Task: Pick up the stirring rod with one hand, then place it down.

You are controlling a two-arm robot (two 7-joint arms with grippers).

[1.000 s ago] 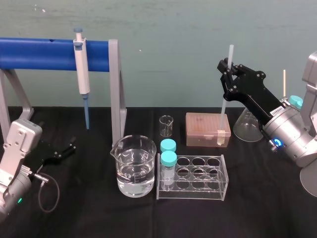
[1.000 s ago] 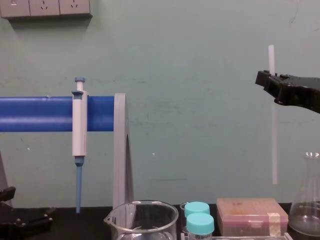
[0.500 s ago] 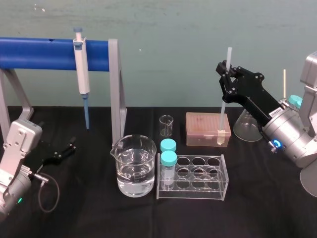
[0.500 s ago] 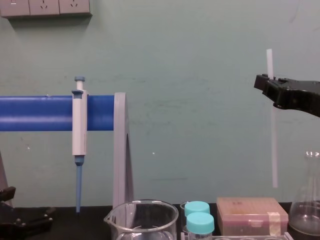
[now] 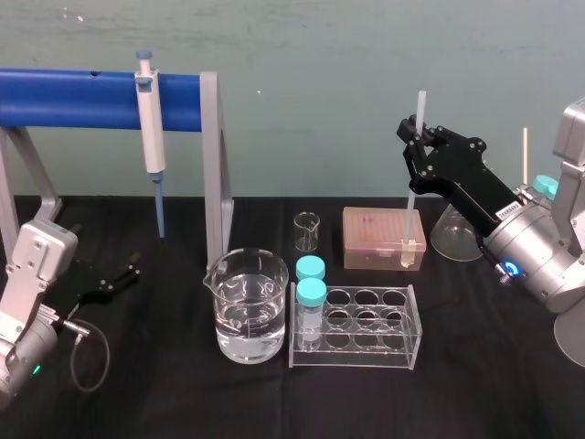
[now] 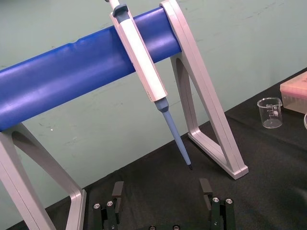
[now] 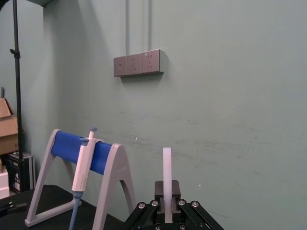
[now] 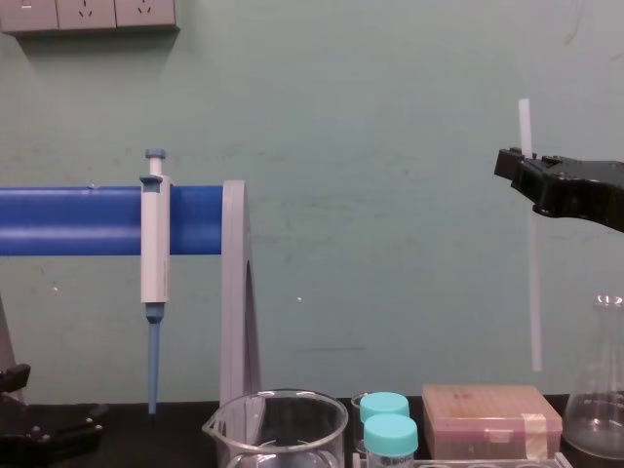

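Upright stirring rod (image 5: 421,105) in right tool (image 5: 410,134)

Green wall (image 7: 230,96) bearing a socket strip (image 7: 139,62); perhaps cardboard boxes (image 7: 5,127) nearby.

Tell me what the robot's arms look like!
The left arm and right arm are chunky silver-grey. The left gripper and right gripper are black and angular. The left arm has a looping black cable and green light; the right, a blue light.
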